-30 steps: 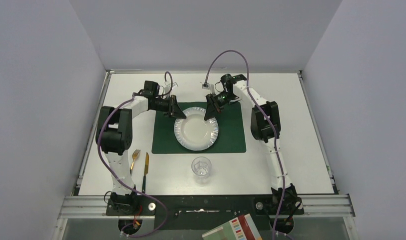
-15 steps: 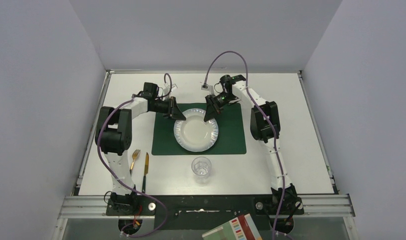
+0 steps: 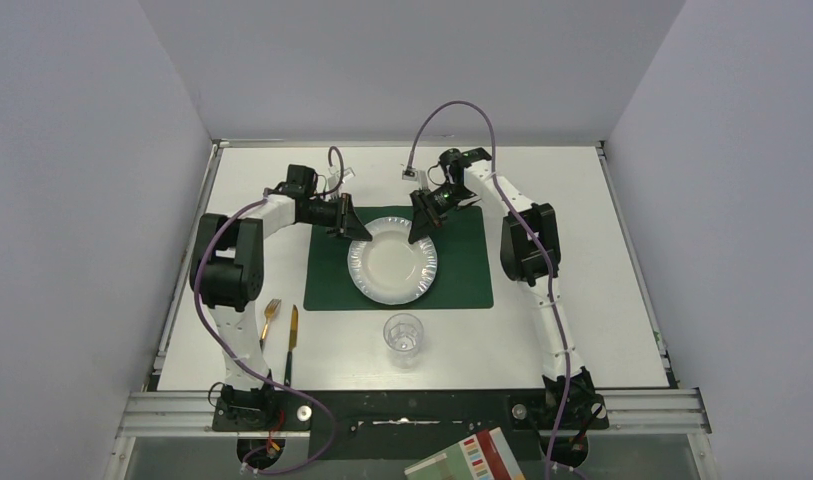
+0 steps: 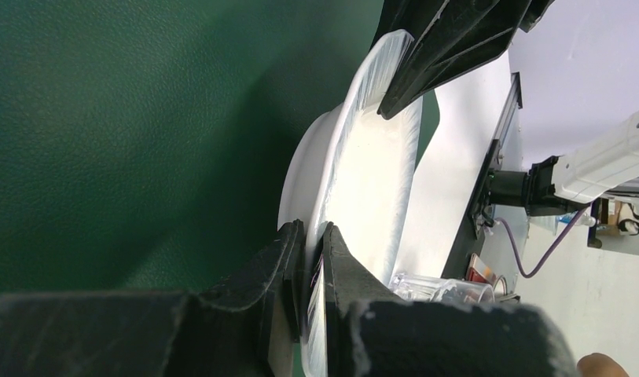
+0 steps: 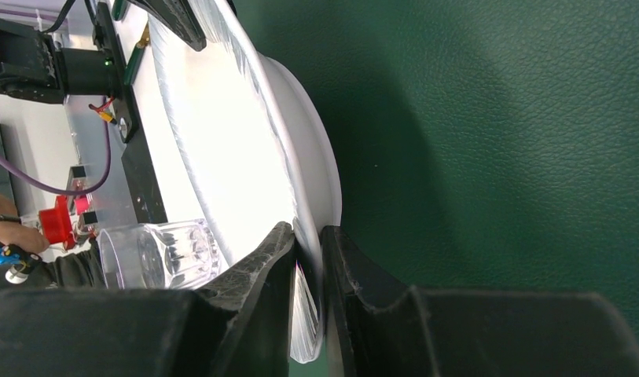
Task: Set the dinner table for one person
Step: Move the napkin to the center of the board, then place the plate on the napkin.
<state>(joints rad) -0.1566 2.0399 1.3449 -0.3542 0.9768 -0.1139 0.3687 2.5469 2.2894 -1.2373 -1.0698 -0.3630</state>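
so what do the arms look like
Left arm and right arm: white links, black joint housings. Left end effector and right end effector: black, two-fingered. A purple cable runs along each arm; green light near right wrist.

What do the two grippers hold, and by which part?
The plate, by its rim: the left gripper pinches the far-left edge, the right gripper the far-right edge.

Plain pale grey walls are closing in the dinner table (image 3: 582, 330) on three sides. A left wall (image 3: 82, 200) is rising along its left edge, a far wall (image 3: 412, 70) along its far edge and a right wall (image 3: 732, 200) along its right edge. Soft, even light is falling over everything, casting only faint shadows. An aluminium rail (image 3: 662, 405) is running along the near edge. Past it a grey-green surface (image 3: 162, 462) is showing, with a colourful booklet (image 3: 472, 457) lying near the middle.
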